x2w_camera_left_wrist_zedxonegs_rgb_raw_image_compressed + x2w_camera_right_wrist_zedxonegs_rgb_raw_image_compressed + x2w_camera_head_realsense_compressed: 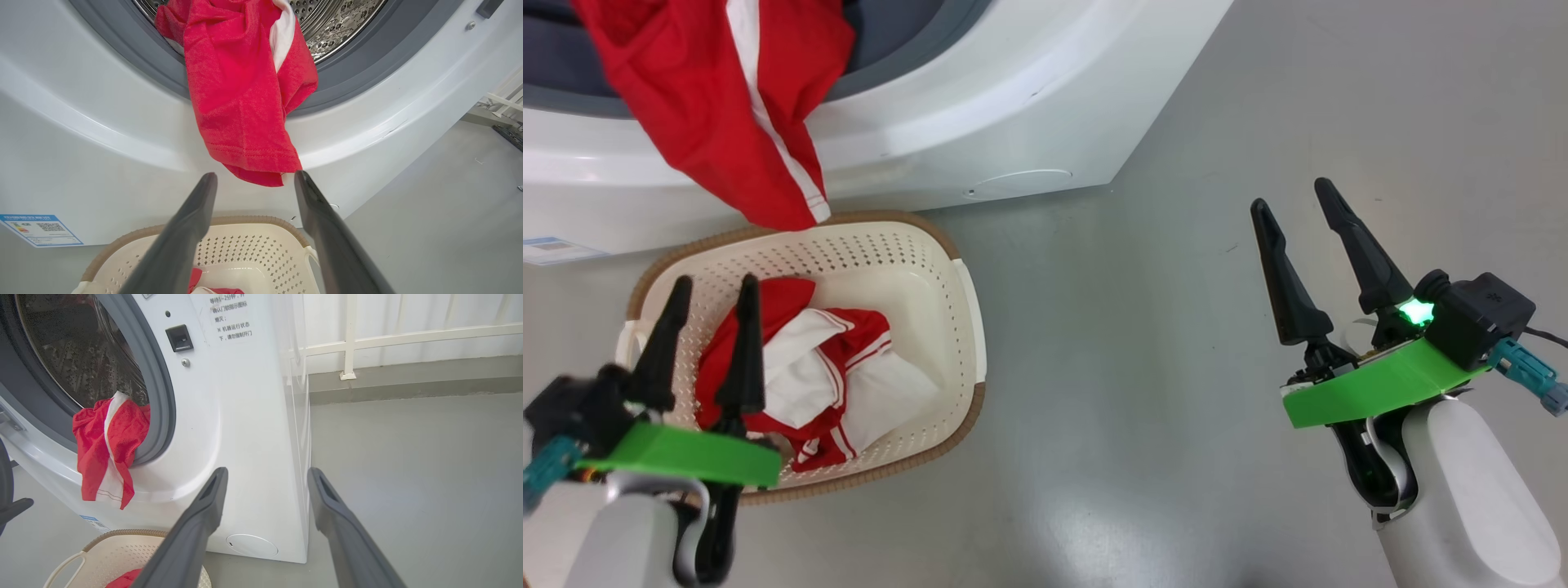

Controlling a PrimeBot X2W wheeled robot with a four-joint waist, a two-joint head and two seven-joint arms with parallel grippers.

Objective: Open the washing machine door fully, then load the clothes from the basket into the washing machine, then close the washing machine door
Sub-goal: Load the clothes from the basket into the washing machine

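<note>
1. One red garment [241, 94] with a white stripe hangs out of the open mouth of the washer [1013, 106]. Its top lies inside the steel drum [339, 24]. From there it drapes over the grey seal [157, 396] and down the white front, and its hem dangles just above the basket's far rim.
2. The rest of the clothes [825, 376], red with white panels and stripes, lie crumpled in the basket [882, 253]. They are bunched toward the side away from the washer, so the part of the bottom nearest the washer is bare.
3. The basket stands on the grey floor [1135, 367] right at the foot of the washer, below the mouth. I cannot tell whether the two touch.
4. The left gripper [715, 282] hovers over the basket's side away from the washer, pointing at the washer's front. Its fingers are spread apart with nothing between them. The hanging hem lies beyond the tips, untouched.
5. The right gripper [1290, 194] hangs out in front of the washer's right-hand corner, over bare floor and well apart from the basket. Its fingers are spread wide too and hold nothing.
6. Low on the washer's front, a blue label [41, 229] sits at the left. A round white filter cap [252, 545] sits at the right, near the floor.
7. Past the washer's right side, a white railing [349, 339] runs along the wall.
</note>
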